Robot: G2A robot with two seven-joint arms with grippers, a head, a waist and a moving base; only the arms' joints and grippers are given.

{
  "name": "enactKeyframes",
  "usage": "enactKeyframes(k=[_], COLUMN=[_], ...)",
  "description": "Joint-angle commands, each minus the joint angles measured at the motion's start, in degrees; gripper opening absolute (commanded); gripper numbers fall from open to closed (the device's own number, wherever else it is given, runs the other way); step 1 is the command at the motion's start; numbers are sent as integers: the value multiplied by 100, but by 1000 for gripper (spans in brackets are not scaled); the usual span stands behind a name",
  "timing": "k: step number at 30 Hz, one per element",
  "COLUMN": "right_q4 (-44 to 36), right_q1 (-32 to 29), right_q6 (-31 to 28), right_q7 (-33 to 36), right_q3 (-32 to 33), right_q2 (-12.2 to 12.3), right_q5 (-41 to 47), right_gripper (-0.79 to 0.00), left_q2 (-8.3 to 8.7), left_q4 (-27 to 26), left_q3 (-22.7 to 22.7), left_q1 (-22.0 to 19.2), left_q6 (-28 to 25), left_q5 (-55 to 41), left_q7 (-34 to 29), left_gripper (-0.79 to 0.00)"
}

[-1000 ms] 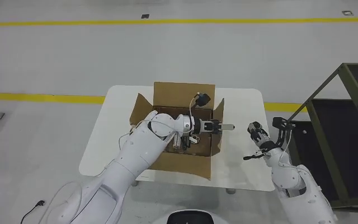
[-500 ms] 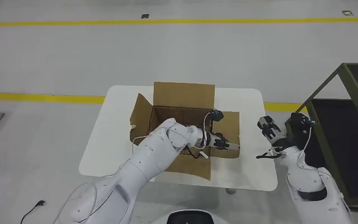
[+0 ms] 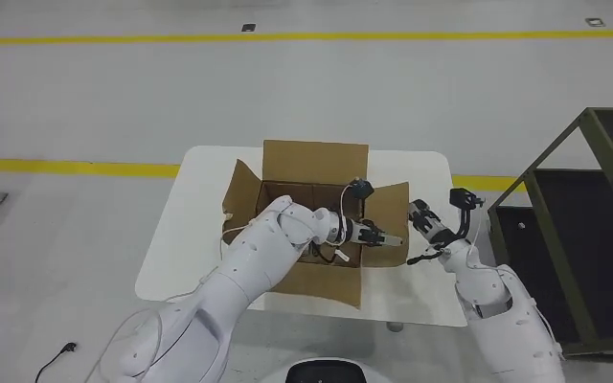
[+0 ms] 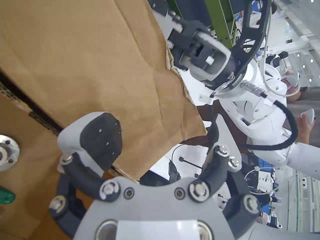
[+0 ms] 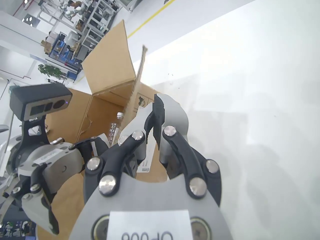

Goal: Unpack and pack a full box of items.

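Observation:
The open cardboard box [image 3: 316, 163] stands in the middle of the white table [image 3: 192, 230]. Its right flap [image 3: 393, 206] is folded outward, nearly flat. My left arm lies across the box. My left gripper [image 3: 383, 237] is open at that flap [image 4: 87, 51], whose corner shows in the gap of the gripper [image 4: 160, 136]. My right gripper [image 3: 419, 213] sits just outside the flap's outer edge [image 5: 138, 76]. It [image 5: 151, 111] is shut and holds nothing. A clear bottle with a white cap [image 5: 120, 115] stands inside the box. The arm hides most of the contents.
A green metal rack [image 3: 565, 191] stands close to the table's right side, behind my right arm. Bare table lies left of the box and along the front edge. The box's back flap stands upright and its left flap [image 3: 239, 187] leans outward.
The right flap stood upright a second ago and now lies folded outward. My left gripper pressed it down, then drew back slightly. My right gripper swung away, then returned to the flap's edge.

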Motion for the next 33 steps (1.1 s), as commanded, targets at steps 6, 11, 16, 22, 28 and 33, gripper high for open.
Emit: enactKeyframes(k=[6,11,16,22,28,33], right_q4=[-68,-446,-197,276,410,85], right_q1=[114,26,95,230,292,214], right_q6=[61,-176,-495,-385,-366,-386], right_q7=[-43,-429,272,716,741,500], right_q3=[34,114,3,-271,-372,-166], right_q2=[-4,-13,2,-34,-55,-33], right_q5=[-80,-71,83,276,333,323], right_gripper=[-785,-785,-785,-785,-785,-785], left_q2=[6,6,2,13,120,348], left_q4=[-16,-38,-77,-102,-116,-269], left_q3=[-87,-132,-166,-235,-443,-654], left_q1=[38,63,107,129,49,-143], left_q6=[20,30,22,14,-68,-226], left_q5=[7,40,40,60,120,800], left_q7=[-50,-62,-108,-143,-191,-25], left_gripper=[0,0,0,0,0,0])
